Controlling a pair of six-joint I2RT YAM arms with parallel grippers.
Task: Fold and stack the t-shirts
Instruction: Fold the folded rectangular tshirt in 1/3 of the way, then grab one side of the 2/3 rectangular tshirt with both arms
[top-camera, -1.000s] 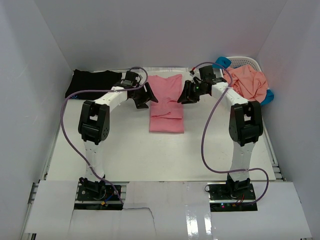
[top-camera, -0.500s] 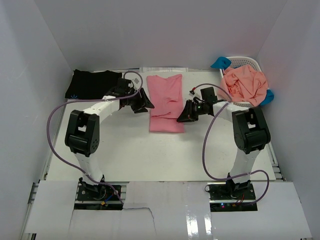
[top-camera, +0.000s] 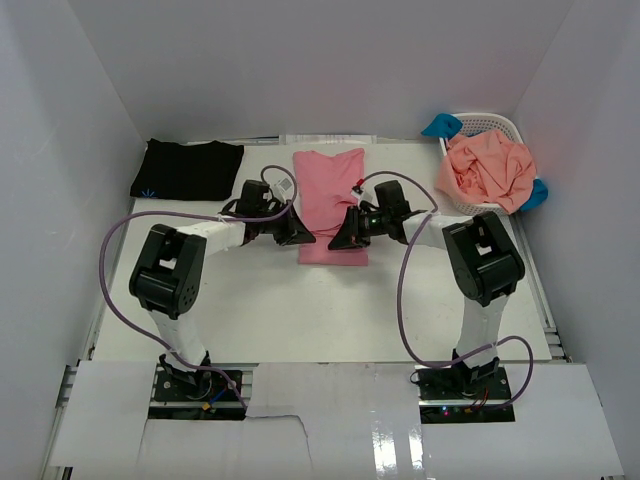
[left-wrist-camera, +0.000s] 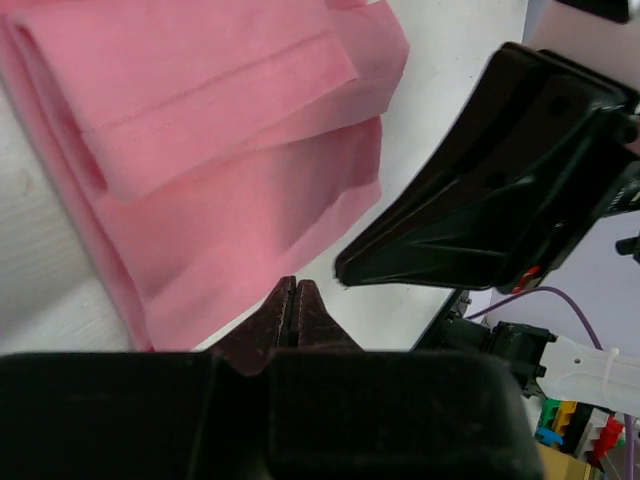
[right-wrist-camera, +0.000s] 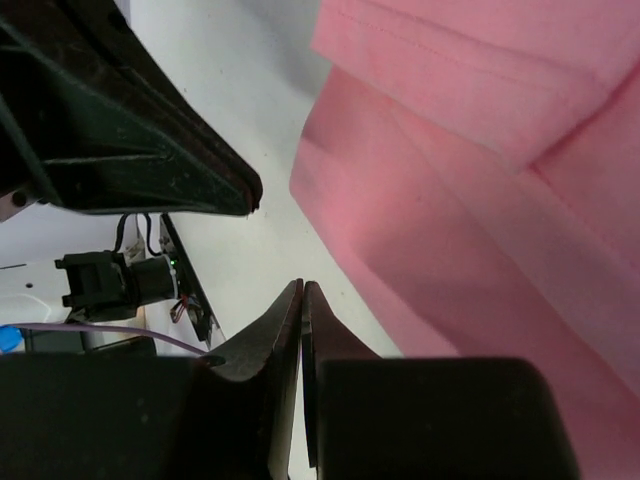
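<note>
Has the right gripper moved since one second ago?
Yes. The right gripper has shifted a little leftward, to the near end of the pink t-shirt.

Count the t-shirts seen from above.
4: rose-pink folded cloth t-shirt at centre; black cloth t-shirt far left; salmon-orange cloth t-shirt heaped in white plastic lattice basket; bright blue cloth peeking beneath it. More may be hidden there.
</note>
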